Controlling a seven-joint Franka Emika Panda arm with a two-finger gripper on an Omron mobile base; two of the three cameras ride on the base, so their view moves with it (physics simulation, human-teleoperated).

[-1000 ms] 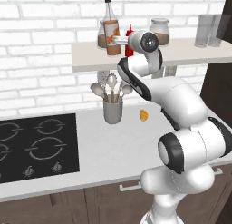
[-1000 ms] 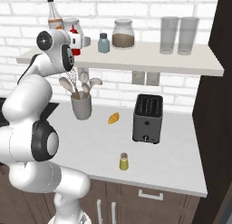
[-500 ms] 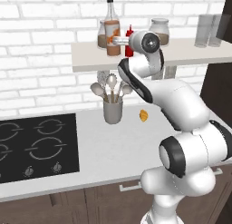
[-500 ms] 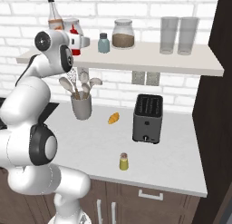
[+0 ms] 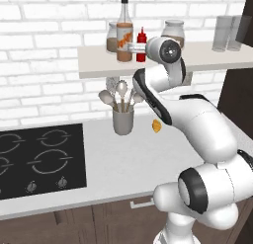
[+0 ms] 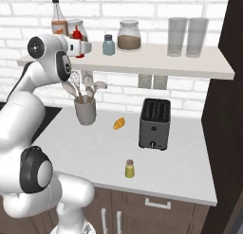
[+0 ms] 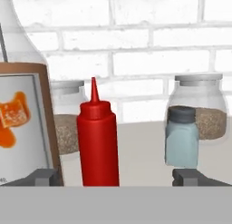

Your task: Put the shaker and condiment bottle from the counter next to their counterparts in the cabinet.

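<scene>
The small red squeeze bottle [image 7: 98, 139] stands on the long open wall shelf [image 6: 156, 62], just right of the tall clear glass bottle [image 5: 124, 30]; the yellow-olive shaker [image 6: 129, 169] stands on the worktop [image 6: 180, 174], nearer than the toaster [image 6: 154, 123].

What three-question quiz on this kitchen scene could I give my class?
1. True or false: the red bottle stands on the shelf.
2. Where is the yellow shaker? A) shelf B) counter C) in the claw
3. Fill in: the claw is ___.

Key: 1 true. 2 B, on the counter in front of the toaster. 3 open, with the red bottle beyond its fingertips, beside the glass bottle.
</scene>
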